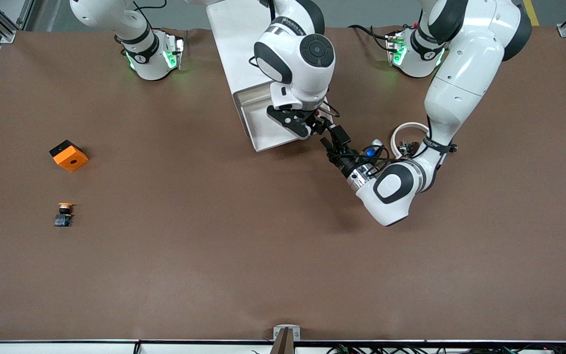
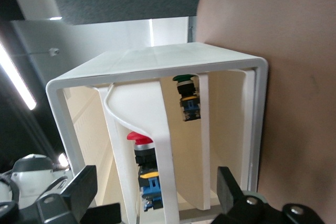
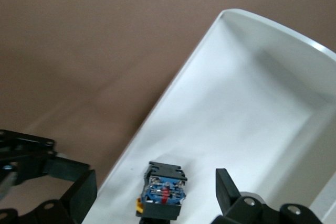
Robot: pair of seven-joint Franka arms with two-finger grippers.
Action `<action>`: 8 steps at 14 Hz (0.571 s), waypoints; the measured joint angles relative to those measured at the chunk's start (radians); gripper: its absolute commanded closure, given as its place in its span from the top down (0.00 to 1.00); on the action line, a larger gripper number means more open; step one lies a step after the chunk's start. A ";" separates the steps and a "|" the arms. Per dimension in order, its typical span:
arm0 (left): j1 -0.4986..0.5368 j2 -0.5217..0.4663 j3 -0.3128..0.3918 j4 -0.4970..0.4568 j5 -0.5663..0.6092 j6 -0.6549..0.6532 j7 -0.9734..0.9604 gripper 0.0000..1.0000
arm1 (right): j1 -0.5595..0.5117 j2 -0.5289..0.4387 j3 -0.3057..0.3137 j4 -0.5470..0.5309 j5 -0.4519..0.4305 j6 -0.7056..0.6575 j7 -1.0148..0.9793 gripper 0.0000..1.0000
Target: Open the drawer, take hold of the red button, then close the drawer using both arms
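Faint dark lettering runs along a grey band on the right arm (image 1: 283, 25), too small to read; nothing else carries text.

Two white arms: left arm (image 1: 460, 83) and right arm (image 1: 295, 54). Two black grippers, one per arm: left gripper (image 1: 331, 141) and right gripper (image 1: 312, 125). Two fingers on each; makes four in all.

One white drawer unit (image 1: 236, 54), with one tray (image 1: 263, 132) drawn out.

Three push buttons:
- one red-capped button (image 2: 138, 138)
- one green-capped button (image 2: 184, 80)
- one orange-yellow-capped button (image 1: 64, 213)

Of the three, two inside the drawer unit and one out on the table (image 1: 283, 270).

One orange square box (image 1: 69, 156). One white ring (image 1: 407, 129) beside the left arm. One brown table under it all.
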 measured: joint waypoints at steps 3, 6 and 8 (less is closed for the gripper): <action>0.010 -0.008 -0.001 0.044 0.055 -0.003 0.072 1.00 | 0.012 0.010 0.000 -0.001 0.000 -0.009 0.028 1.00; 0.026 -0.033 -0.002 0.060 0.151 -0.006 0.188 1.00 | 0.016 0.023 0.000 -0.001 0.006 -0.006 0.040 1.00; 0.030 -0.050 -0.002 0.064 0.216 -0.007 0.291 1.00 | 0.017 0.026 0.000 -0.001 0.012 -0.006 0.044 1.00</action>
